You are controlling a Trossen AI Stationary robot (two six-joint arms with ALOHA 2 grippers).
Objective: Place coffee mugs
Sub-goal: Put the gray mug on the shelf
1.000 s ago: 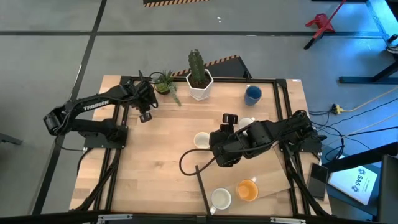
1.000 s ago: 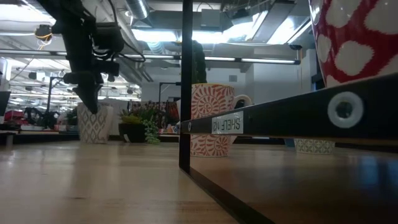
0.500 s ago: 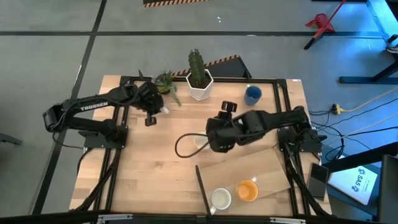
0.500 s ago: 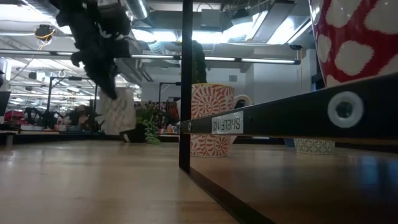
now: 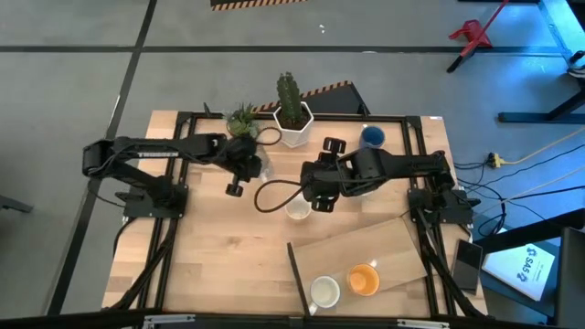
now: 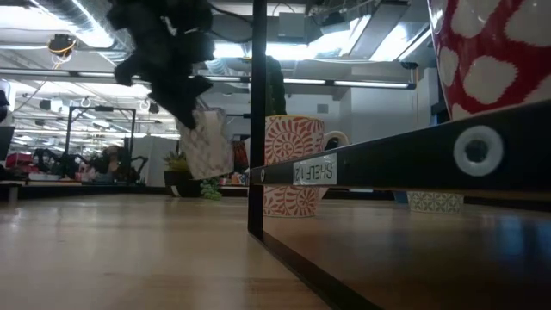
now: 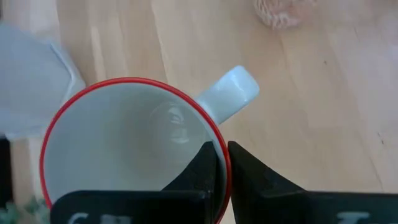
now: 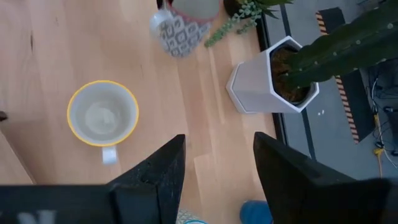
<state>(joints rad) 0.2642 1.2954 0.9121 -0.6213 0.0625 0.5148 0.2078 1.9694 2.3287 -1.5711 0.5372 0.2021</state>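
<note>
1. The wooden table (image 5: pixel 228 265) is the same as a second ago, with the black-edged shelf board (image 5: pixel 366 247) raised above its near right part.
2. The left arm (image 5: pixel 146 151) has swung in from the table's left edge toward the middle. Its left gripper (image 7: pixel 221 165) is pressed together on the rim of a red-rimmed white mug (image 7: pixel 130 140), one finger inside the cup and one outside. The low view shows the patterned mug (image 6: pixel 207 142) hanging tilted, clear of the tabletop.
3. The right arm (image 5: pixel 402 169) has drawn back toward the far side. Its right gripper (image 8: pixel 214 165) hangs with its jaws spread and nothing between them, above bare wood.
4. The white hexagonal cactus pot (image 5: pixel 293 123) has not moved from the far edge, with the small leafy plant (image 5: pixel 241 119) beside it.
5. The yellow-rimmed white mug (image 8: pixel 103 116) near the table's middle, covered by the right arm half a second ago, shows again just beside the right gripper.
6. The dark blue mug (image 5: pixel 370 137) is partly hidden at the far right.
7. The orange mug (image 5: pixel 364 280) and a white mug (image 5: pixel 325 291) stay on the shelf board.
</note>
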